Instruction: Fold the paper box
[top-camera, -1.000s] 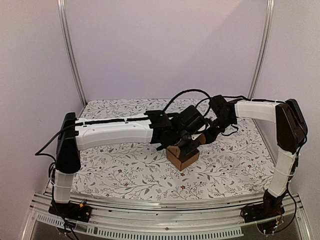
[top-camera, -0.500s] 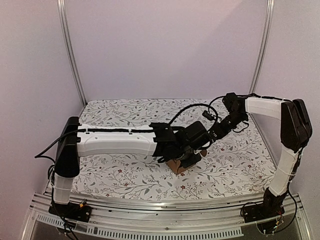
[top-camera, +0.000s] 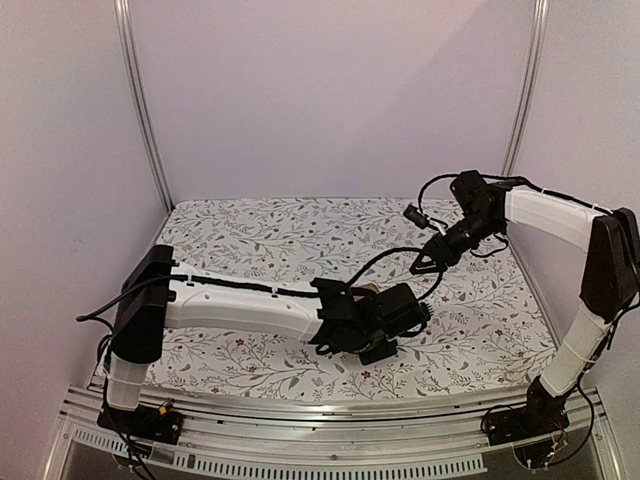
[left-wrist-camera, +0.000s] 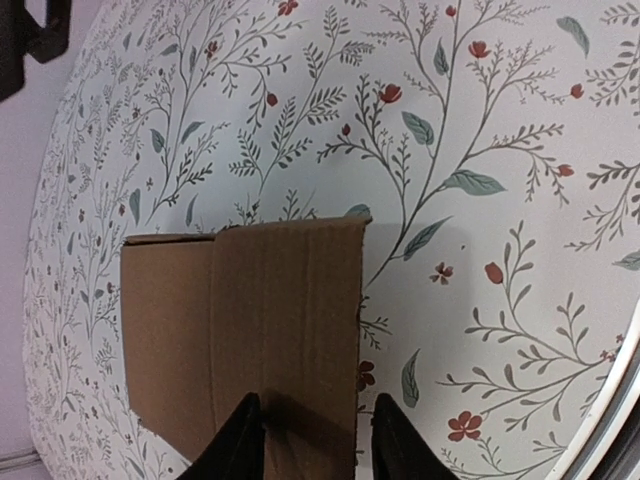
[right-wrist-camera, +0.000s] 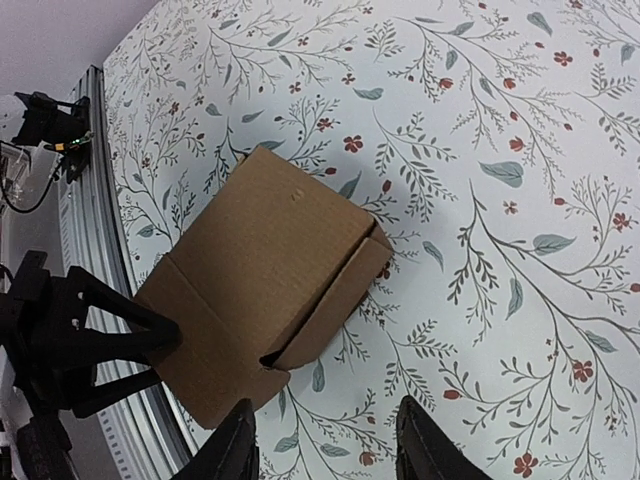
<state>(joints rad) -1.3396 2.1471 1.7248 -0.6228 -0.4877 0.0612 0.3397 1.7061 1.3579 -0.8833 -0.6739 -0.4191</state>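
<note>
The paper box (right-wrist-camera: 262, 300) is a folded brown cardboard cube lying on the flowered table, with one side flap slightly ajar. In the top view only a sliver of the box (top-camera: 364, 291) shows behind the left wrist. My left gripper (left-wrist-camera: 315, 440) is open and low over the box (left-wrist-camera: 250, 340). One finger (left-wrist-camera: 243, 440) rests on its top face and the other (left-wrist-camera: 400, 445) hangs just past its right edge. It also shows in the top view (top-camera: 378, 345). My right gripper (right-wrist-camera: 325, 450) is open and empty, raised above the table beside the box, and also shows in the top view (top-camera: 420, 266).
The flowered table cloth (top-camera: 250, 230) covers the whole work surface. A metal rail (top-camera: 300, 420) runs along the near edge, close to the box. White walls and upright posts (top-camera: 140, 100) close in the back and sides.
My left arm has swung down and toward the near edge, covering the box. My right gripper has risen a little, away from the box.
</note>
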